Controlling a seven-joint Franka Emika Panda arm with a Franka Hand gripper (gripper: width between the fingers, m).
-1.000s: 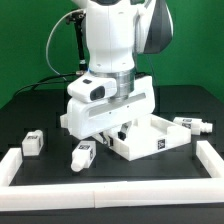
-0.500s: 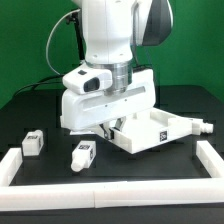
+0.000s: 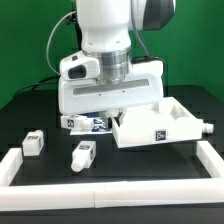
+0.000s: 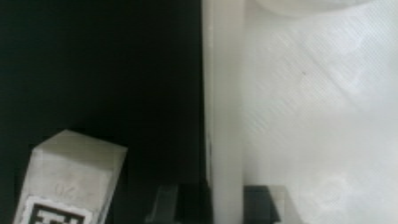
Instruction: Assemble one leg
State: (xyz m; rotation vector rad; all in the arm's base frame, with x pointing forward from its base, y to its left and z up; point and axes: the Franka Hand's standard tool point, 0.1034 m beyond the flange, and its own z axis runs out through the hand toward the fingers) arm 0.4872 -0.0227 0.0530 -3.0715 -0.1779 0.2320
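Arm (image 3: 105,45): white, upright over the middle of the scene; its wrist block hides the centre of the black tabletop (image 3: 150,170).

White rail (image 3: 110,192): runs along the near edge of the tabletop and turns back at both ends.

White tray (image 3: 160,125): large square part with raised walls, held tilted off the tabletop, open side up, just to the exterior view's right of the wrist. One square tag shows on its near wall.

Hand (image 4: 217,203): clenched on a wall of the white tray. In the wrist view, one dark fingertip (image 4: 178,203) sits on the dark side of the wall edge and the other on the white side. That view is blurred.

Legs: all lie on the tabletop, none fitted. Each is a short, stubby white post with a black-and-white square tag.
- Leg at the tray (image 3: 205,127): by the tray's side toward the exterior view's right, narrower round end pointing away from the tray.
- Front leg (image 3: 83,155): lying down, tag up, narrow end toward the rail.
- Outer leg (image 3: 34,142): toward the exterior view's left, well apart from the tray, tag up.
- Leg under the hand (image 4: 71,180): just beside the gripped wall with a dark gap between them, tag partly cut off by the picture edge.
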